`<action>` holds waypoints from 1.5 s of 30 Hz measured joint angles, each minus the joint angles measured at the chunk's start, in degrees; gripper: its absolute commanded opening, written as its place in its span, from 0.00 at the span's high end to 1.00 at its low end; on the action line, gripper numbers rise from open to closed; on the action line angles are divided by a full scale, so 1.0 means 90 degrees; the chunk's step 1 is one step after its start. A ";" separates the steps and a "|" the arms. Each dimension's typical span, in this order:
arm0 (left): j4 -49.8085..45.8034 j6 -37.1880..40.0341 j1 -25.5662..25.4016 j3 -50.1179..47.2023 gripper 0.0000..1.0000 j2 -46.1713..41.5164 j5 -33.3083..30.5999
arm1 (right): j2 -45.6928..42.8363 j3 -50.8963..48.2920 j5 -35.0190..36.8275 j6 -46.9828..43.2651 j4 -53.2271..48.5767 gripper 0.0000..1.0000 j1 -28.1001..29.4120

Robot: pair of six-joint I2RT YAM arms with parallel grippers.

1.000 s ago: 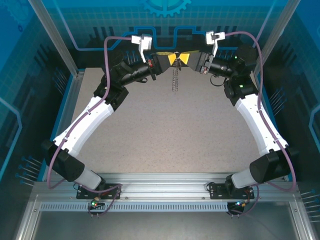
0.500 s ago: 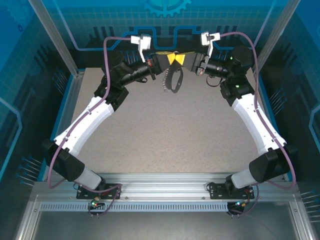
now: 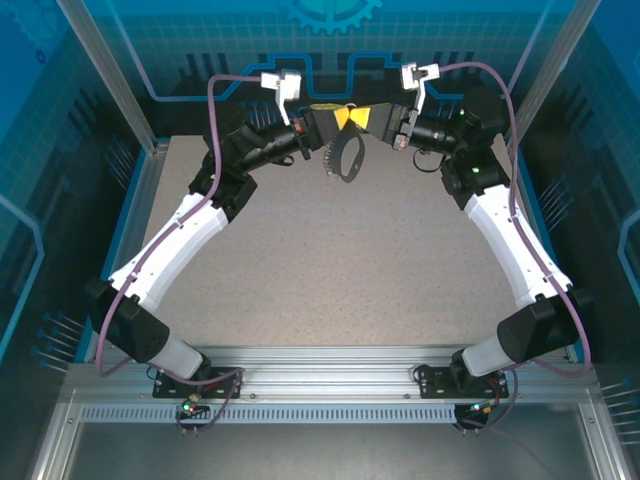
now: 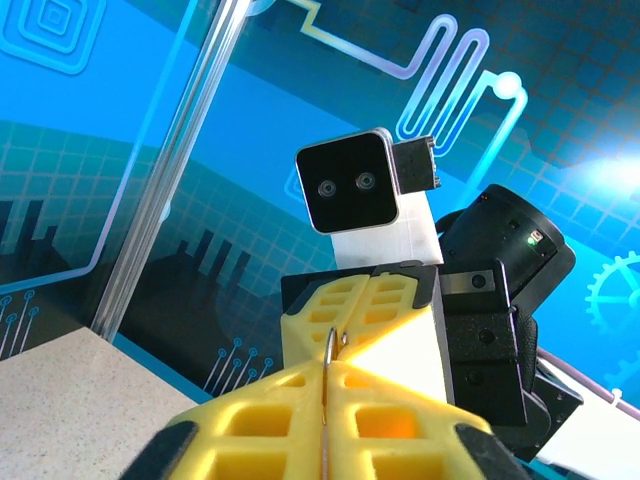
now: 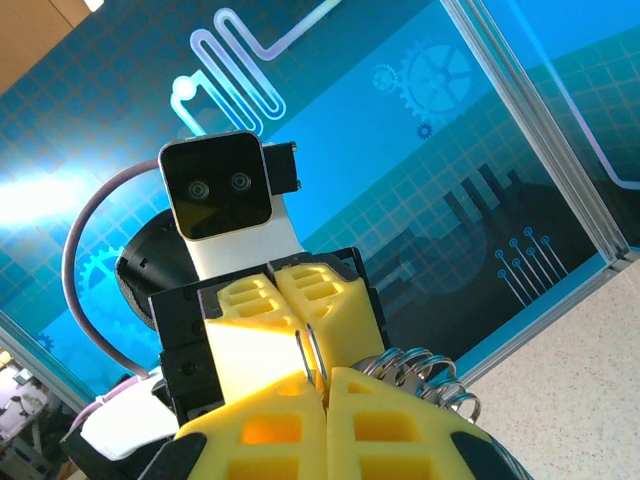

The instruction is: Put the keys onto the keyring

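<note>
The left gripper (image 3: 338,118) stayed pinched on the thin wire of the keyring (image 3: 355,162), which hung just beneath it above the far table (image 3: 330,300) and had swung from edge-on to broadside. The right gripper (image 3: 366,118) had closed in and clamped that wire too, likely steadying it for threading.

Tabletop (image 3: 340,270): flat speckled beige-grey sheet, squarish, w/ blue trim (image 3: 138,240) along L + R edges. Near edge meets alu rails (image 3: 330,362) running across the front; both arm bases (image 3: 440,378) bolted on the rails, L + R. L wrist cam: same speckled top at lower left. R wrist cam: at lower right.
</note>
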 measured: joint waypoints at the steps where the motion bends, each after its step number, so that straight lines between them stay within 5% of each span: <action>1: -0.0051 0.0019 0.0041 0.0005 0.73 -0.0002 0.0022 | 0.0032 0.0109 -0.0044 -0.0172 -0.0236 1.00 -0.0032; 12: -0.1778 0.0491 0.0736 0.1005 0.45 0.0036 0.0794 | 0.0522 0.2001 -0.0274 -0.2708 -0.3546 1.00 -0.0318; 24: -0.4143 0.1987 0.0733 0.2356 0.51 0.0678 0.1664 | 0.1438 0.3225 -0.0731 -0.4493 -0.6081 1.00 -0.0289; 45: -0.5192 0.2572 0.0733 0.2854 0.54 0.1044 0.2310 | 0.1455 0.3296 -0.0746 -0.4860 -0.6647 1.00 0.0143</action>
